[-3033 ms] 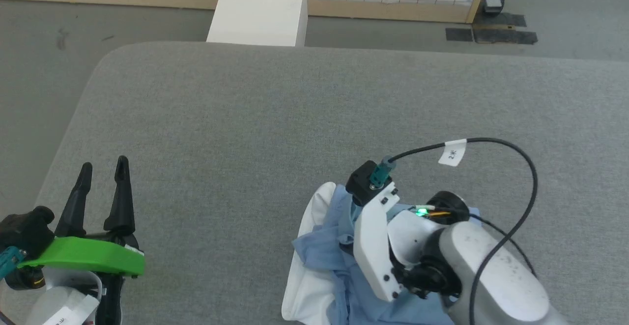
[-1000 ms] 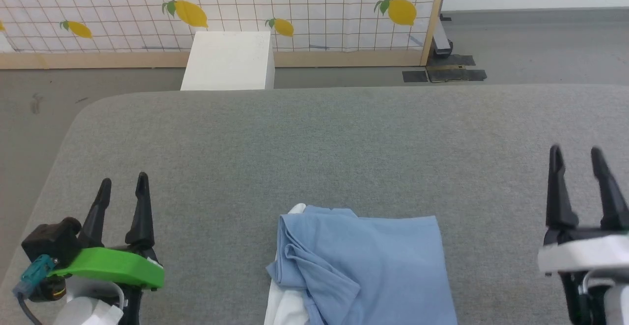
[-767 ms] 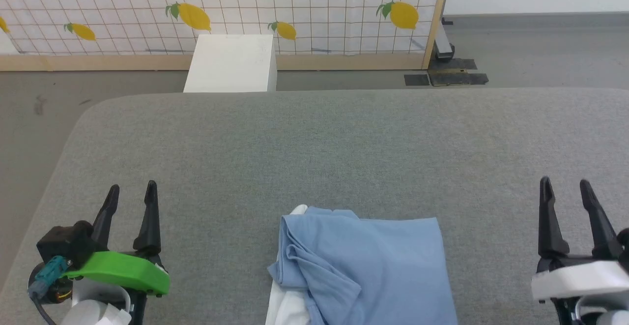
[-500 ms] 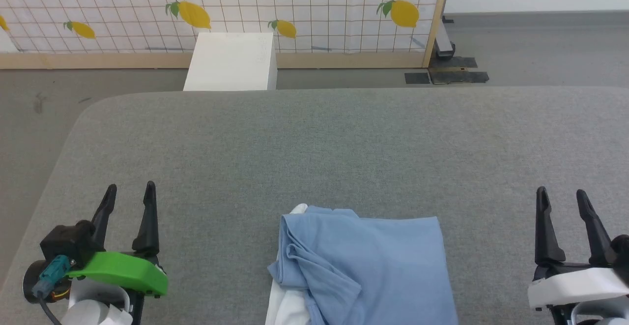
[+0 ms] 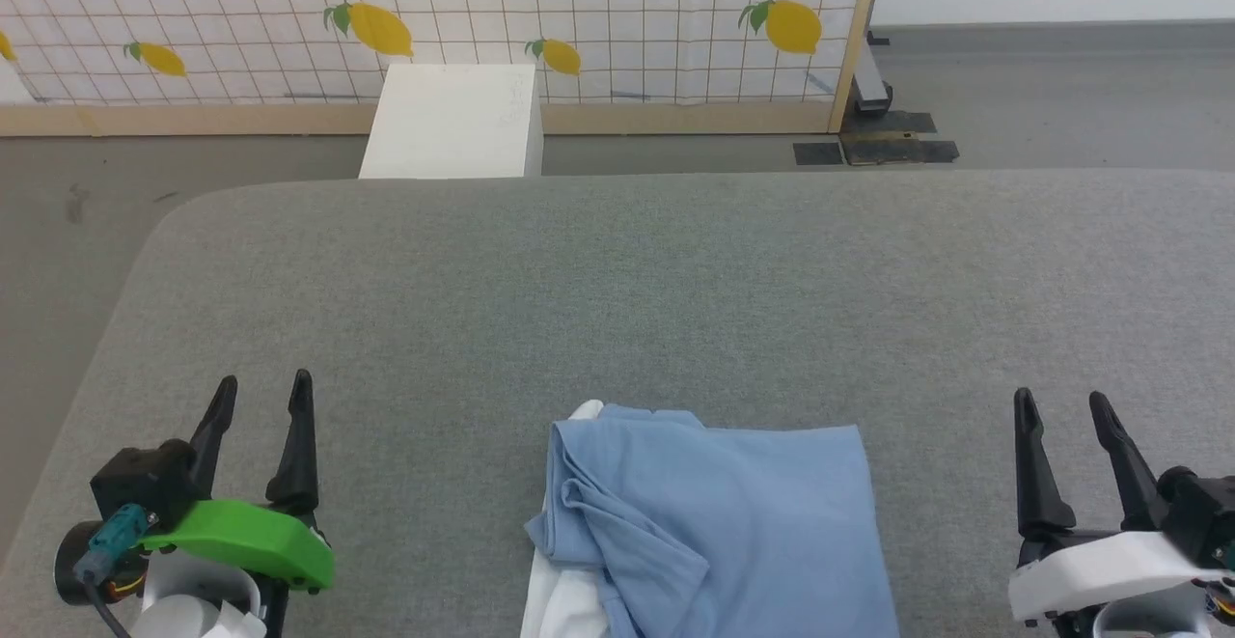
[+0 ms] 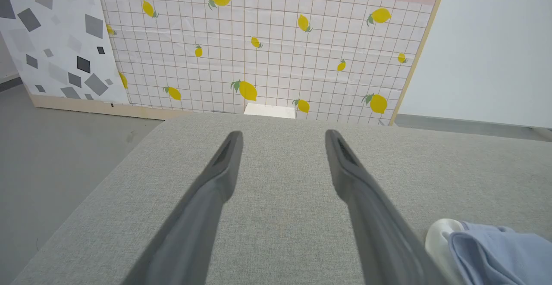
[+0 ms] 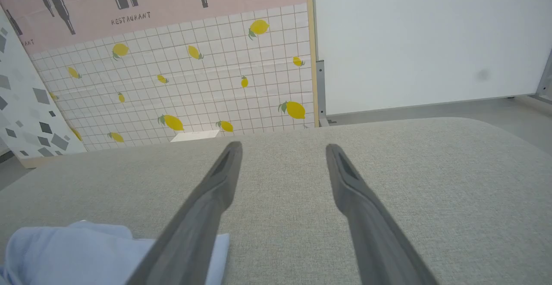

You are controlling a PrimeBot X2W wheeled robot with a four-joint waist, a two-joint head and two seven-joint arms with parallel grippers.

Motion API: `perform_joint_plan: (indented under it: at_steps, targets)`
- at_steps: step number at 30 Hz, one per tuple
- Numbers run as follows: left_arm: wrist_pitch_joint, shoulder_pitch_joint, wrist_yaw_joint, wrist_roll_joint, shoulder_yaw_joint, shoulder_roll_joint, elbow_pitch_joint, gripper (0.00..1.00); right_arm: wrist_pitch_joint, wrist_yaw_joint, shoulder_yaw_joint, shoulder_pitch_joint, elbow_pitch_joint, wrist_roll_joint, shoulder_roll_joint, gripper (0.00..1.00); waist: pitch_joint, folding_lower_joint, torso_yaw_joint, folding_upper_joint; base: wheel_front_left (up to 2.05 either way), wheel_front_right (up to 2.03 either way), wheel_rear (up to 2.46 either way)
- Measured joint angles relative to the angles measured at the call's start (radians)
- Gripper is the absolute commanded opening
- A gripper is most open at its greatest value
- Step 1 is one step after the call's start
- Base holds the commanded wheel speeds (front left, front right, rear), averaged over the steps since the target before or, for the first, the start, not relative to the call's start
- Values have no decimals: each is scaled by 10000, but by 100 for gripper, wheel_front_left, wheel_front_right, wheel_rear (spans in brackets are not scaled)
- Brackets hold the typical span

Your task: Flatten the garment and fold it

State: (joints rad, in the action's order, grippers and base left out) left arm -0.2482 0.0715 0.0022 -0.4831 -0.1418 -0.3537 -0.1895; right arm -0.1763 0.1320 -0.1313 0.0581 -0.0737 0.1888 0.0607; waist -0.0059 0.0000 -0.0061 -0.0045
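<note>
The light-blue knit garment with white patches (image 5: 714, 522) lies folded at 6 o'clock on the grey fabric worktop (image 5: 627, 281) — its near end is cut off by the head view's bottom edge, and the white is mostly tucked under the blue. The left claw (image 5: 264, 379) at 8 o'clock and right claw (image 5: 1060, 397) at 4 o'clock stand spread and empty, well apart from it. Whether the plain white box (image 5: 449, 122) at 11 o'clock, beyond the worktop, holds anything cannot be told.
</note>
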Motion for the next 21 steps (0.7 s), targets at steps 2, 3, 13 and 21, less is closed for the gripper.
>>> perform_joint_plan:
  at_steps: [2,3,13,21]
  targets:
    - [15,1,2,-8,-12,-2,-25,100,71,0,-2,0,-54,-19,-12,100,19,0,5,0,0,0,0]
    - [17,1,2,-10,-13,-2,-31,100,92,0,-8,0,-61,-21,-17,100,25,0,6,0,0,0,0]
    - [107,7,2,-100,-58,-13,-56,100,224,0,17,0,-127,-21,-46,100,179,0,-18,0,0,0,0]
    - [150,14,2,-230,-75,-15,-117,100,238,0,58,-1,-194,-23,-59,100,212,0,-15,0,0,0,0]
